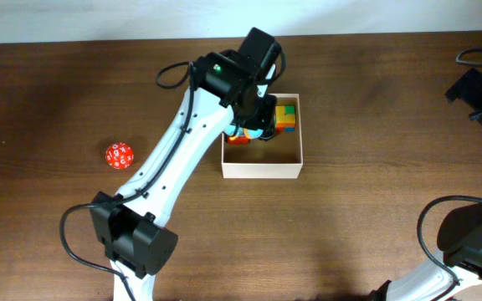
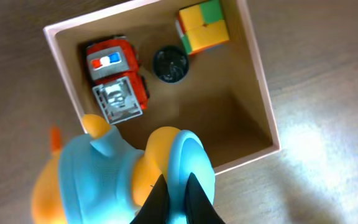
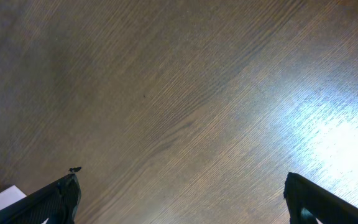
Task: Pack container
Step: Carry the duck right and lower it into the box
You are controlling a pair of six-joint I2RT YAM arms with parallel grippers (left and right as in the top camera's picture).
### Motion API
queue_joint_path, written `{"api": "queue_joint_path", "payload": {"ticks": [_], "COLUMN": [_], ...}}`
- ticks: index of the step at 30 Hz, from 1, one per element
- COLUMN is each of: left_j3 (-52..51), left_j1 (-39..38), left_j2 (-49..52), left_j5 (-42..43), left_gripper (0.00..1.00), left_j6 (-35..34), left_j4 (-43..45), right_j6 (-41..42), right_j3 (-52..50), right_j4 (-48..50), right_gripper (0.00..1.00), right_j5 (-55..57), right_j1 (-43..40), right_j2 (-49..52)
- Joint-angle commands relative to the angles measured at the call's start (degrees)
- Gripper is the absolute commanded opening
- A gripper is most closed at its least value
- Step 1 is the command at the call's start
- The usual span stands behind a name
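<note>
Red die (image 1: 119,155): lies alone on the table (image 1: 40,100), well to the left of my left arm and apart from everything else.
Left gripper (image 2: 176,182): my jaws are pinched fully together on the light blue part of a blue and orange toy (image 2: 104,171); both black fingertips press into it.
Toy's place: it hangs in my grip over the left side of the container (image 2: 261,87); I cannot tell if it touches the floor of the box.
Container: sits on the table near the middle, open side up, white walls outside and tan inside, directly under my left wrist.
Inside it: a fire truck (image 2: 115,78) lies along the left wall, a black round piece (image 2: 170,64) just beside it, and a coloured cube (image 2: 202,26) in the far corner.
Right gripper (image 3: 180,179): my jaws stand wide apart, holding nothing, over bare wood far to the right, well away from the container.
</note>
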Motion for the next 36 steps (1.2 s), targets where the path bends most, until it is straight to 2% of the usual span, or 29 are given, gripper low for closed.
{"api": "queue_joint_path", "payload": {"ticks": [1,12,36], "left_j3": [0.98,-3.89,-11.78], "left_j1": [-0.24,-3.21,-3.85], "left_j2": [-0.13,-0.13,-0.13], "left_j5": [-4.15,-4.17,-5.03], "left_gripper": [0.02,0.02,0.02], "left_j6": [-6.69,-12.55,-13.66], "left_j4": [-0.04,4.76,9.9], "right_j6": [0.5,0.5,0.5], "right_j3": [0.74,0.74,0.74], "right_j4": [0.02,0.02,0.02], "right_gripper": [0.99,0.99,0.99], "right_j5": [0.09,0.09,0.09], "right_j1": [0.13,0.13,0.13], "right_j2": [-1.2,-1.2,-1.2]}}
